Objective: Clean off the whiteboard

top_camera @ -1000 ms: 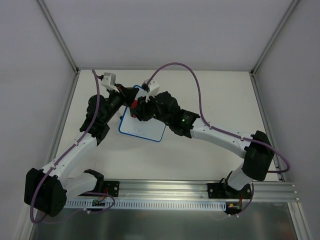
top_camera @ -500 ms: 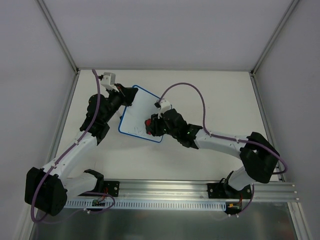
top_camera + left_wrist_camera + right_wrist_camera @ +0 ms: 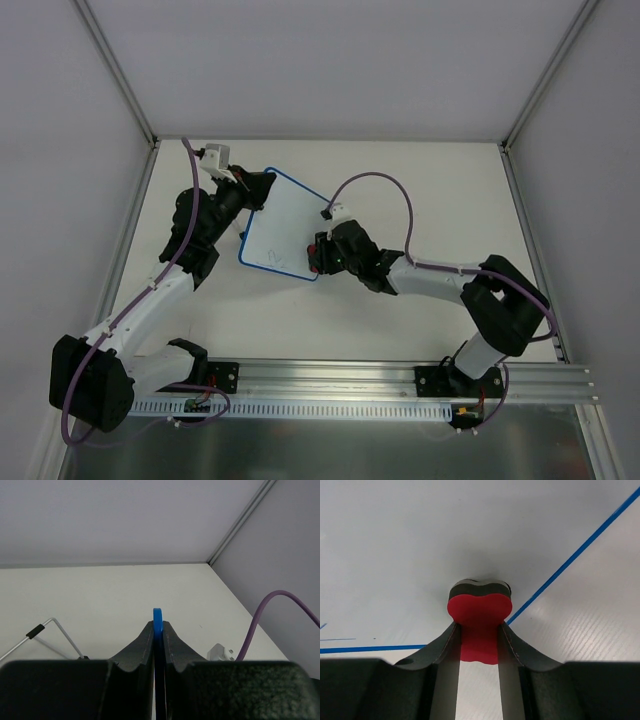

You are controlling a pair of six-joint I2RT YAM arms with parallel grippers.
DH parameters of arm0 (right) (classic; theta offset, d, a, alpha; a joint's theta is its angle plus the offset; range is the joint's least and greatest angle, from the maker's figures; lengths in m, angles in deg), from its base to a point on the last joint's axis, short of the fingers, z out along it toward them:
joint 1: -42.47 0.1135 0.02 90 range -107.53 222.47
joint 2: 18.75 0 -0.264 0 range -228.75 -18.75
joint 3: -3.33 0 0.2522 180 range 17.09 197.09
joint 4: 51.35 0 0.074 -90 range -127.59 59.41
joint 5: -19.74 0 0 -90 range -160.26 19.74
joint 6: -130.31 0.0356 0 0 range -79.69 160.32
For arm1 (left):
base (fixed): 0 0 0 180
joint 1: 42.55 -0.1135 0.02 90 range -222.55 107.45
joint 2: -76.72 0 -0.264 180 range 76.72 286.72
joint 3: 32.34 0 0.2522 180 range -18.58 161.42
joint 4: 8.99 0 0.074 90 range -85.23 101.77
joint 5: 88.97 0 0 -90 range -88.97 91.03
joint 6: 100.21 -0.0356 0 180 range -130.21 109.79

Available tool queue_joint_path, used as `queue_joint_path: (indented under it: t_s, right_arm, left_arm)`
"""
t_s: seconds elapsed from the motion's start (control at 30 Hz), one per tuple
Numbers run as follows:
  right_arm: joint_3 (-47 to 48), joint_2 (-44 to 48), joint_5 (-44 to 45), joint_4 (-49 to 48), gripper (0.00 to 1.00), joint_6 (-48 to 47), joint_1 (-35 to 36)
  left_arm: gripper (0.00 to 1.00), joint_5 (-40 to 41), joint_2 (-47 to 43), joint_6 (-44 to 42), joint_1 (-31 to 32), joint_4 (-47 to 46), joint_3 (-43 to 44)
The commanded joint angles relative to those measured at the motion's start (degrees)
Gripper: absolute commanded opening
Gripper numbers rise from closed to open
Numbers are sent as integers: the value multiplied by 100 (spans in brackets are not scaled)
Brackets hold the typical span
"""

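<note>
The whiteboard, white with a thin blue rim, is held at a slant over the table in the top view, faint marks near its near left corner. My left gripper is shut on its far left corner; in the left wrist view the blue rim sticks out between my closed fingers. My right gripper is shut on the red bone-shaped eraser, which presses on the board's near right corner. In the right wrist view the board surface fills the upper frame and its blue rim runs diagonally.
The white table is walled by grey panels at the back and sides. A metal rail runs along the near edge with both arm bases. Purple cables loop above the arms. A thin wire stand shows in the left wrist view.
My right gripper has dragged the eraser from the board's far left area, near the left gripper, down to its near right corner. The left gripper has held the board still.
</note>
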Motion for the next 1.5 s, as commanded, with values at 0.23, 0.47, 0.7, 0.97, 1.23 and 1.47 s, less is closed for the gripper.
queue_joint_path:
  t_s: [0.23,0.47,0.7,0.97,1.23,1.47]
  right_arm:
    - [1296,97,-1330,-298,0,-1219,785]
    - [1674,299,-1429,-78,0,-2451,1076]
    - [2087,308,-1324,177,0,-2865,1094]
    - [2185,1,-1201,405,0,-3199,1103]
    - [1185,-149,-524,-103,1,-2813,1033]
    - [463,-175,-586,-490,0,-2198,734]
  left_arm:
    - [0,-423,170,84,109,-88,211]
    - [0,-510,214,66,109,-9,272]
    - [0,-520,205,145,109,35,264]
    - [0,-511,214,215,109,158,343]
    - [0,-572,188,329,109,317,474]
    - [0,-590,196,373,118,378,545]
